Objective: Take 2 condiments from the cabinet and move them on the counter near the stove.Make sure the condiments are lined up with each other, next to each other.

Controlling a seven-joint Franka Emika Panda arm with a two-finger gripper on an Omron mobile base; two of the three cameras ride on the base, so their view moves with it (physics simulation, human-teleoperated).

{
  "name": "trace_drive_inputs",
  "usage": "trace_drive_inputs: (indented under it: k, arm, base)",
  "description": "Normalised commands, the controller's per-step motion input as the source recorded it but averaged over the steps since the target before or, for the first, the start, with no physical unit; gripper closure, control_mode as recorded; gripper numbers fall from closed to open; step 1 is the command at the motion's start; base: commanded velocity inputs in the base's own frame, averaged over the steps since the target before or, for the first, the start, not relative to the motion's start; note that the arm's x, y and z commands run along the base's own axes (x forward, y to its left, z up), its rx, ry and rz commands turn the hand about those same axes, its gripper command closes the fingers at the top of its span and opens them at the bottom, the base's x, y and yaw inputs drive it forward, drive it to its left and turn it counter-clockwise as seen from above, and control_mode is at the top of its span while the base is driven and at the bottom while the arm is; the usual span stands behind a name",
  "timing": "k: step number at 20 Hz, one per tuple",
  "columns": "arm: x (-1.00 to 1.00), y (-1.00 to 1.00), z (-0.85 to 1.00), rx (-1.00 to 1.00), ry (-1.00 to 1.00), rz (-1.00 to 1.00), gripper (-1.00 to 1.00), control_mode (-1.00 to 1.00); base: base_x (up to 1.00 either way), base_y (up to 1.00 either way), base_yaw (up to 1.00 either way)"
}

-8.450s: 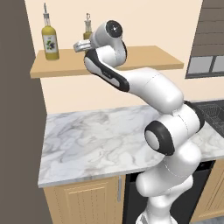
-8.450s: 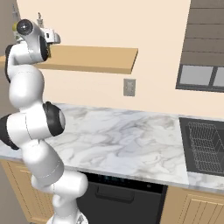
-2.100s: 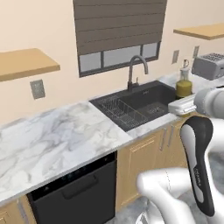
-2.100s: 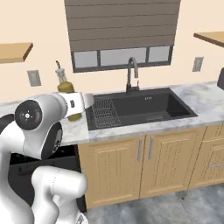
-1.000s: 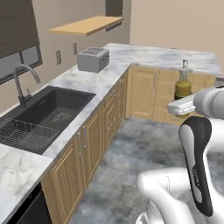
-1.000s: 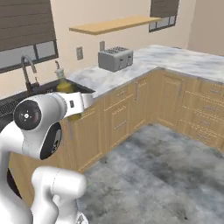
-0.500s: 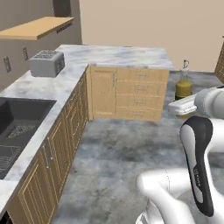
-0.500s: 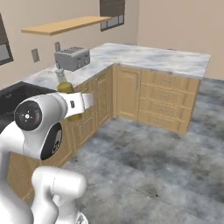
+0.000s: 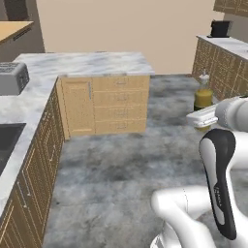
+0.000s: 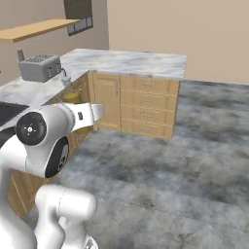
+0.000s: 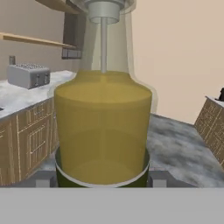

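Observation:
My gripper is shut on a yellow condiment bottle with a clear neck and a grey pourer top, held upright above the floor. In the right base view the bottle peeks out behind my arm, with the gripper at its base. The hand view has the bottle close up between the fingertips of the gripper. The white marble counter runs along the left and forms a peninsula over light-wood drawers. The stove and the cabinet are out of view.
A silver toaster stands on the counter under a light-brown wall shelf. A sink corner shows at the left. More drawer units and a dark appliance stand at the far right. Grey floor lies open ahead.
The whole scene has swept sideways because the base is turning: sink and toaster slid left, the peninsula came to the centre. The bottle stays held in the gripper.

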Motion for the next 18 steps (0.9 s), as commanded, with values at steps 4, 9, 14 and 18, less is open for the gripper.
trace_drive_inputs:
  k: [4,9,14,18]
  arm:
    - [0.0,0.0,0.0,0.0,0.0,0.0,1.0,1.0]
    - [0.0,0.0,0.0,0.0,0.0,0.0,1.0,1.0]
    - [0.0,0.0,0.0,0.0,0.0,0.0,1.0,1.0]
    - [0.0,0.0,0.0,0.0,0.0,0.0,1.0,1.0]
  base:
    - [0.0,-0.15,-0.37]
    - [0.0,-0.08,-0.35]
    - [0.3,-0.01,-0.26]
    - [0.96,-0.02,-0.08]
